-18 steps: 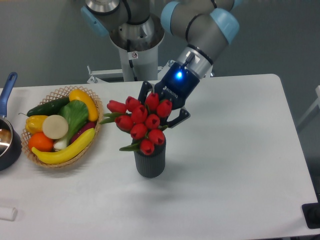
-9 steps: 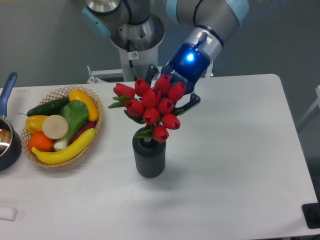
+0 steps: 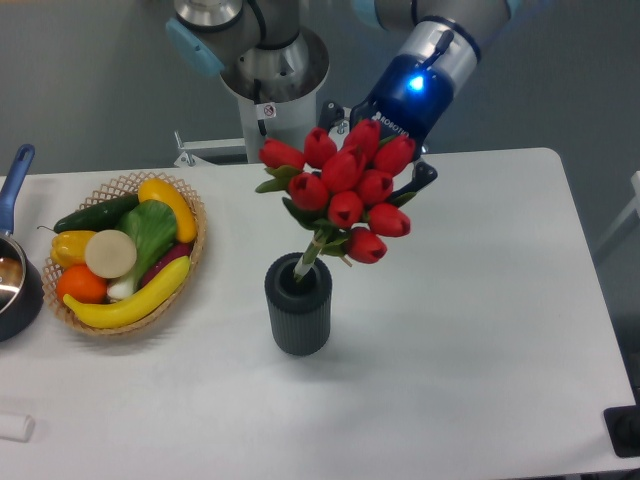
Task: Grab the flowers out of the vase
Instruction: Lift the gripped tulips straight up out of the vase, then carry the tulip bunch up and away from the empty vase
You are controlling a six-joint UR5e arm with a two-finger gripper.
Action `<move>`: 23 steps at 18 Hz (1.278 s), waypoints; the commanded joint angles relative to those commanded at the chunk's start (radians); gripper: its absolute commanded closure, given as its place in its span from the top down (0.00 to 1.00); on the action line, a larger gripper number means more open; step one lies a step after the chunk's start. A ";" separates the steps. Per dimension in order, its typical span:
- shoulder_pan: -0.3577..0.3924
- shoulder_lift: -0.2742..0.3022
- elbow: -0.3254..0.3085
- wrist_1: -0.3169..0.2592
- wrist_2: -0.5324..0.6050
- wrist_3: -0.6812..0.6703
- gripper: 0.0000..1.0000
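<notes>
The flowers [image 3: 345,190], a bunch of red tulip buds with green leaves, hang tilted above the table, and only the tips of their pale stems still reach into the mouth of the vase [image 3: 298,305]. The vase is dark, ribbed and cylindrical, and it stands upright on the white table. My gripper [image 3: 385,175] is behind the bunch, shut on it; the buds hide most of its fingers, and one dark fingertip [image 3: 424,176] shows at the right of the bunch.
A wicker basket [image 3: 190,255] of fruit and vegetables stands at the left. A dark pot with a blue handle [image 3: 15,180] is at the left edge. A small white object [image 3: 15,427] lies at the front left. The robot base [image 3: 265,75] rises behind the table.
My gripper has risen up and to the right with the flowers in it. The bunch has come most of the way out of the vase, which has not moved.
</notes>
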 joint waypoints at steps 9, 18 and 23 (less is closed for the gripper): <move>0.055 -0.115 0.123 0.005 0.002 0.040 0.48; 0.115 -0.204 0.161 0.009 0.023 0.164 0.48; 0.114 -0.203 0.150 0.011 0.029 0.164 0.48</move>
